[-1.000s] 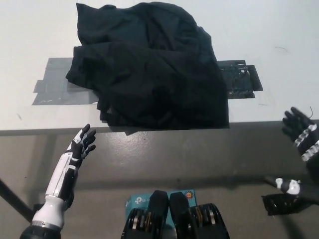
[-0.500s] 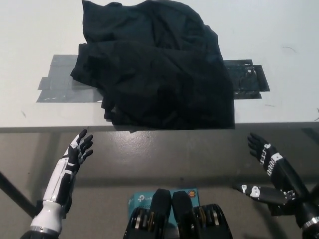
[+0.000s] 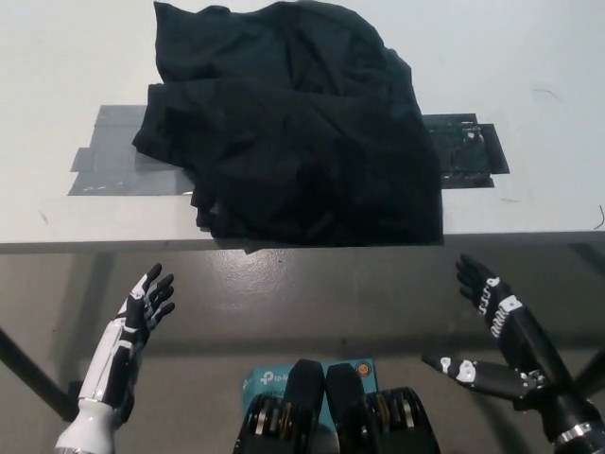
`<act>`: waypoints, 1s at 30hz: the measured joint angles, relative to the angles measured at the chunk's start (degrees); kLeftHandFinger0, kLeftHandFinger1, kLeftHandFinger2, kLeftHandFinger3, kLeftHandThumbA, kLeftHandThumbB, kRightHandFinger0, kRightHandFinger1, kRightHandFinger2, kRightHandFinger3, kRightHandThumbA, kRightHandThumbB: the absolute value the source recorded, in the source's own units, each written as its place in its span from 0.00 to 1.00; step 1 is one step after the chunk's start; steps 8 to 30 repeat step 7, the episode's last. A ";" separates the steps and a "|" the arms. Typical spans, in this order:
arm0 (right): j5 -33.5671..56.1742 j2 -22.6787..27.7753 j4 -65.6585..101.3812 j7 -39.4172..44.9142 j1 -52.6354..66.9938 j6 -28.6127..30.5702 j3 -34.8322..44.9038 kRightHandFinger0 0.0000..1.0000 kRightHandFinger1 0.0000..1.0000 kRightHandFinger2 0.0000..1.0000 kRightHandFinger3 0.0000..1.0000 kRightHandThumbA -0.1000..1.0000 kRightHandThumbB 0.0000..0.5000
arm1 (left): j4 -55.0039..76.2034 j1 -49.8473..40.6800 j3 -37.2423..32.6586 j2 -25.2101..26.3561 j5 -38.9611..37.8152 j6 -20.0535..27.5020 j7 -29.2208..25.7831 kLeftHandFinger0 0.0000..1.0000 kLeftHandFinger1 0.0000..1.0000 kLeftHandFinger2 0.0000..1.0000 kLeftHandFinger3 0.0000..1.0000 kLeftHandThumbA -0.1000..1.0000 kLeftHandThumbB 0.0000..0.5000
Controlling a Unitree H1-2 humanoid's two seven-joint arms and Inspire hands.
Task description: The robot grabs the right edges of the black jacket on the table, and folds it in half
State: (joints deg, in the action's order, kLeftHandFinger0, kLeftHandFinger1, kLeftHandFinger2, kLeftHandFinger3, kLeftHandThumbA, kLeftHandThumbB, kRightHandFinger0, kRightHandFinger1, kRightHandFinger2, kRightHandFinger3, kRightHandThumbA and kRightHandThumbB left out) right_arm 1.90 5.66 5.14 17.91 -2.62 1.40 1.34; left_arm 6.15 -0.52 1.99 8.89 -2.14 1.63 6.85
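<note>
Fingers of both hands are spread, holding nothing; my right hand dropped below the table edge, left hand low; black jacket lies bunched, looking doubled.

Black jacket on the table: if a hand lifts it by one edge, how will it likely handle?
The black jacket lies rumpled in soft folds, so it will probably droop and bunch rather than hold shape. Its layers look loosely stacked and may slide apart. It seems light for its spread.
</note>
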 measured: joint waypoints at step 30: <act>0.21 0.66 -0.54 -0.56 0.45 0.15 0.60 1.00 1.00 1.00 1.00 1.00 0.35 | -0.08 1.85 -2.59 0.50 0.96 -0.27 0.51 1.00 1.00 1.00 1.00 1.00 0.37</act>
